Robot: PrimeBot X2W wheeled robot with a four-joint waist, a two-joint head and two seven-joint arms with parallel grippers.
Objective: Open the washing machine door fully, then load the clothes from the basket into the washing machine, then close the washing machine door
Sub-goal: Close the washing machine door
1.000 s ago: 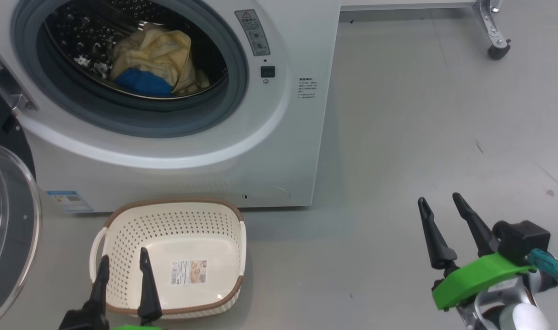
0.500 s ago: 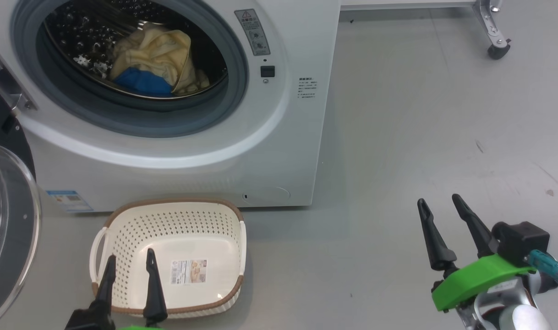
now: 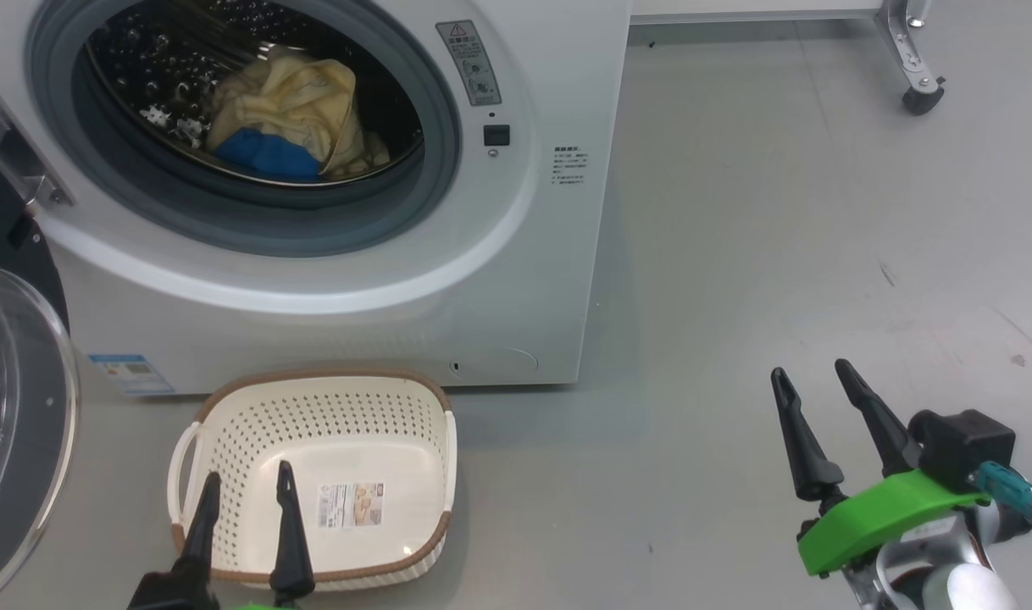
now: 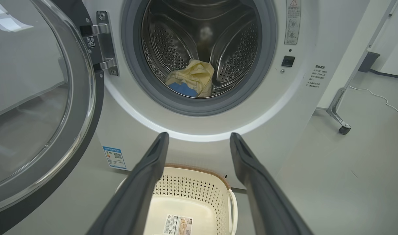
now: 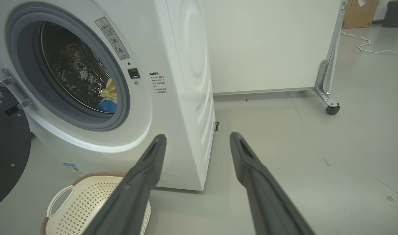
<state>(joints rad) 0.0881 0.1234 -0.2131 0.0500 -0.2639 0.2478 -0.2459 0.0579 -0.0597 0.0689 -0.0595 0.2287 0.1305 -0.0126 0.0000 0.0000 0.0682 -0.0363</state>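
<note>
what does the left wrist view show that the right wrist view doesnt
Left wrist, not right wrist: the glass window of the washing machine door and the label sticker in the basket. Right wrist, not left wrist: the side panel of the washing machine and a cardboard box. Both: the clothes in the drum and a wheeled frame leg.
</note>
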